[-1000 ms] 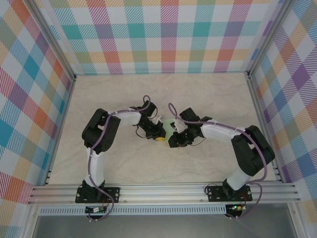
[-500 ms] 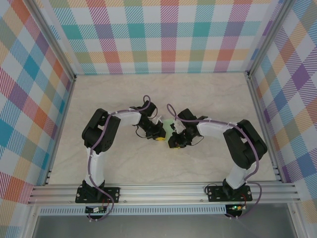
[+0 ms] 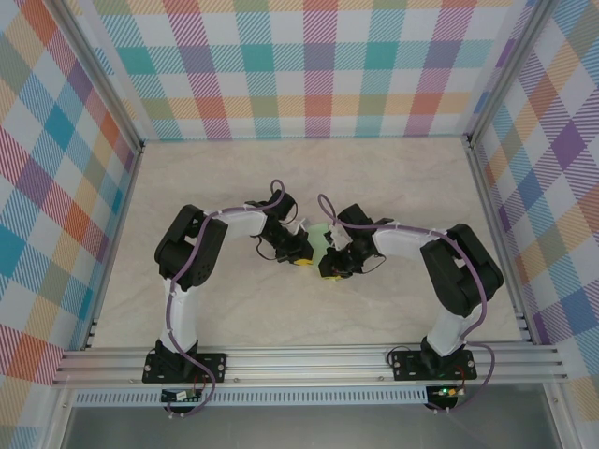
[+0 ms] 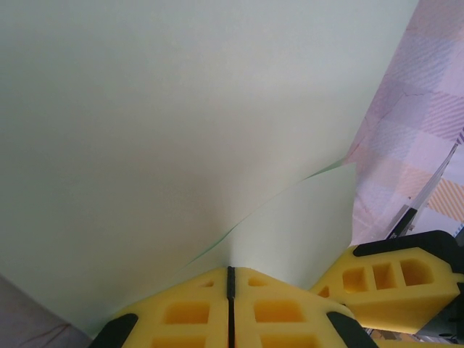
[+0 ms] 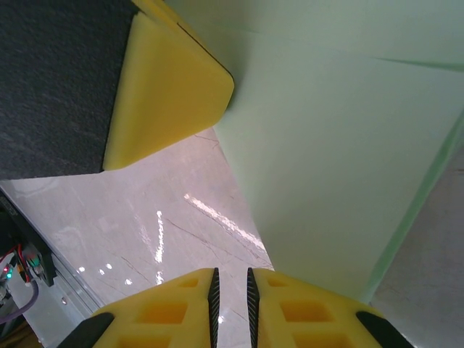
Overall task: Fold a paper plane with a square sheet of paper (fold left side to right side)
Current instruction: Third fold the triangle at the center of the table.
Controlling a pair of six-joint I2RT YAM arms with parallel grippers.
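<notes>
Left tool [image 4: 230, 270] clamped tight on the pale green sheet of paper [image 4: 181, 130], held mid-worktop [image 5: 167, 217] between both arms. We see the right tool [image 5: 231, 272] a narrow slit apart, nothing in it, sheet just beside it.

Pale marbled table [image 3: 234, 168] — bright plaid walls [image 3: 299, 65]

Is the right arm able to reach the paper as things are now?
Likely yes: the right gripper sits close beside the paper, with nothing between them. The left gripper, shut, seems to pinch the sheet and hold it up.
</notes>
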